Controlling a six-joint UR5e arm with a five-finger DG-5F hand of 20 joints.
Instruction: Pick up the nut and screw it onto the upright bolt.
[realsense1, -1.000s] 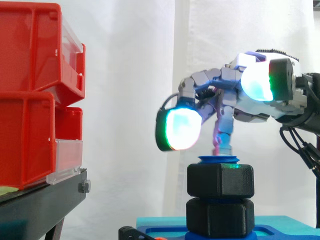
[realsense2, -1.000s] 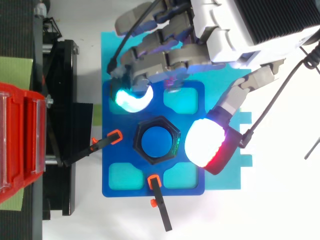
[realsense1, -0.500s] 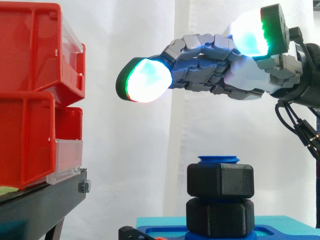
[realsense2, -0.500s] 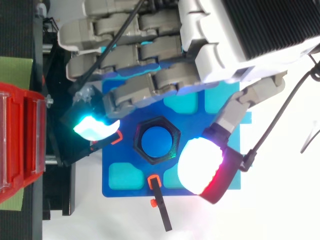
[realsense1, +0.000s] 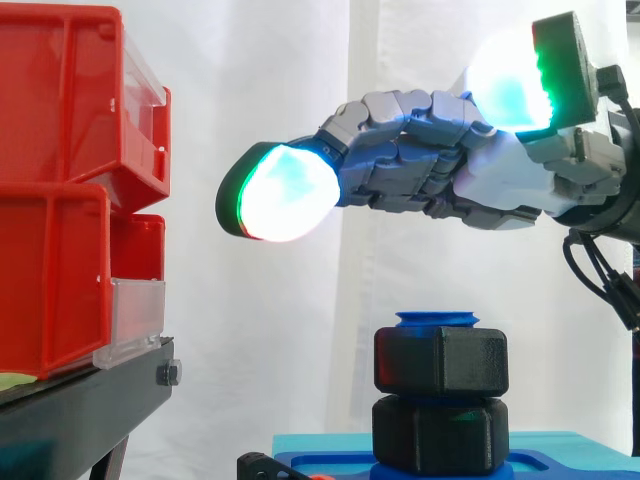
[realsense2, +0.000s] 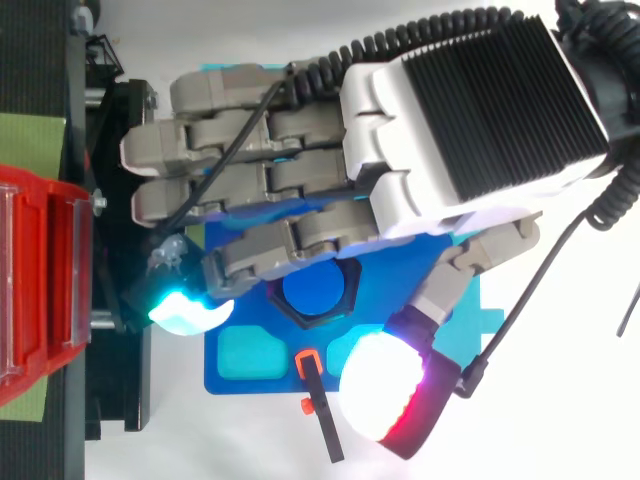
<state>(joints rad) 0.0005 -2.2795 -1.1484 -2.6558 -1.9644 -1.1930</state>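
hand (realsense1: 500, 185) wide open, fingers stretched out straight, holding nothing, hovering clear above the bolt (realsense2: 312, 290). nut (realsense1: 440, 360) sits on the bolt just under its blue top, second black nut (realsense1: 440, 432) right below it, on blue fixture (realsense2: 225, 380)

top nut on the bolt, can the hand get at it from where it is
Probably yes: the hand hangs open above the top nut, with free air between them in the side view and nothing crowding the nut's sides.

Probably a lab: white curtain (realsense1: 262, 330), red bins (realsense1: 50, 280), black stand (realsense1: 70, 412).
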